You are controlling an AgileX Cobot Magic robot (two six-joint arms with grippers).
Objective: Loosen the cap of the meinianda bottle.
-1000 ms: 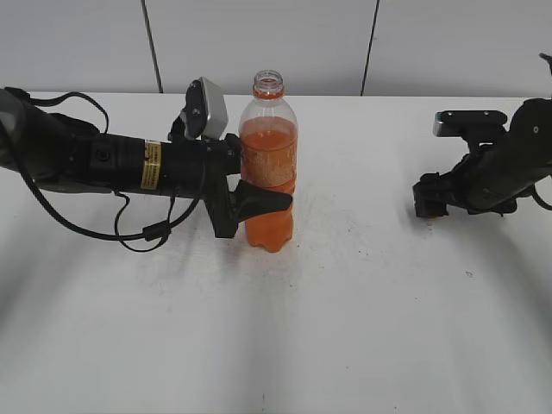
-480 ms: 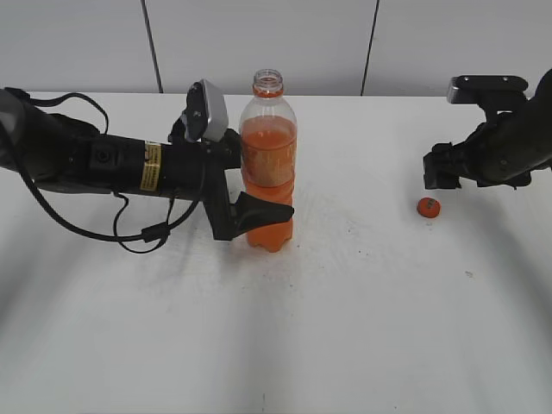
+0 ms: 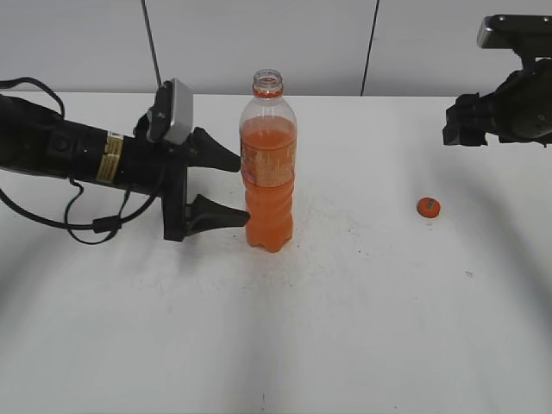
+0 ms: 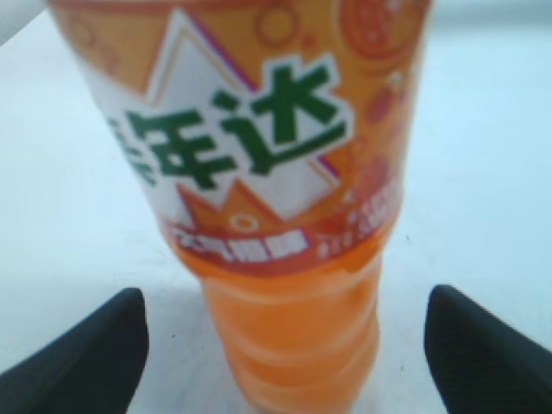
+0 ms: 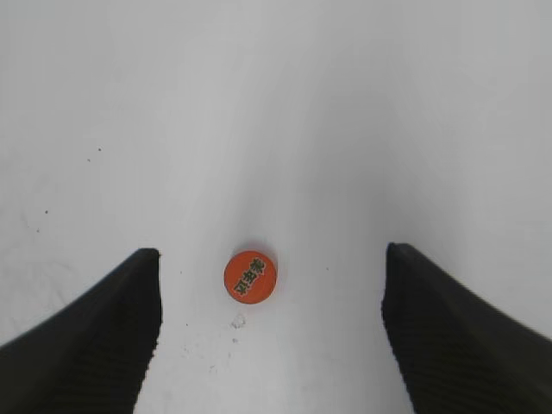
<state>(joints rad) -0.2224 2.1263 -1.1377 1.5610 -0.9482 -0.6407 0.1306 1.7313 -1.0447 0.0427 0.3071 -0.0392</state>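
The meinianda bottle (image 3: 269,168) stands upright mid-table with its mouth open and no cap on. It fills the left wrist view (image 4: 276,216). My left gripper (image 3: 226,188) is open, its fingers just left of the bottle and off it; in the left wrist view (image 4: 285,345) the fingers stand wide either side of it. The orange cap (image 3: 429,206) lies flat on the table at the right, also seen in the right wrist view (image 5: 250,276). My right gripper (image 3: 461,129) is open and raised above the cap; in the right wrist view (image 5: 272,328) its fingers are spread wide.
The white table (image 3: 345,328) has faint specks and scuffs. A grey panelled wall (image 3: 259,43) runs along its far edge. The left arm's cable (image 3: 95,226) hangs in a loop above the table at the left.
My left gripper has let go of the bottle and drawn back to the left. My right gripper has released the cap on the table and risen straight up.
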